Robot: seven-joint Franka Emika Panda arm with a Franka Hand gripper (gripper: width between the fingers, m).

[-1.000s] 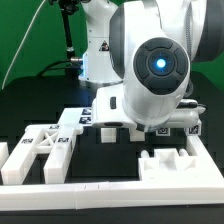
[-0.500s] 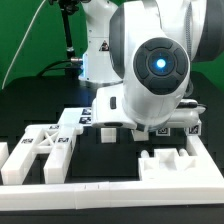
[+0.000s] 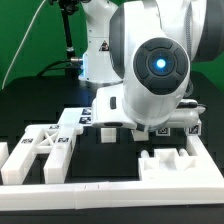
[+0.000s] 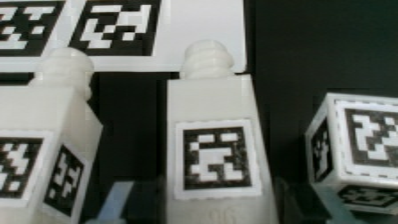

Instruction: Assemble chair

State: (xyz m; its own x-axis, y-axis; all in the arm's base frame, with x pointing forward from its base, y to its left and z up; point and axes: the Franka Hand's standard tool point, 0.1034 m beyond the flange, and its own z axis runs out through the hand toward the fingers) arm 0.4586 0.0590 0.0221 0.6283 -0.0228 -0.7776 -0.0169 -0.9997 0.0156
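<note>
Black tabletop (image 3: 30,105) holds matte white blocky chair pieces (image 3: 35,170), leg bars (image 4: 215,110) seemingly round-tipped.

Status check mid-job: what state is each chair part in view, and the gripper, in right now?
cross-braced frame: lying flat, loose, nothing joined to it.
notched piece: resting at the exterior view's right, unjoined, not gripped.
middle leg bar: tag facing the wrist camera, apart from its neighbours.
left leg bar: beside it, a dark gap between them.
gripper: low over the parts, jaws partly closed, most likely on a part.
</note>
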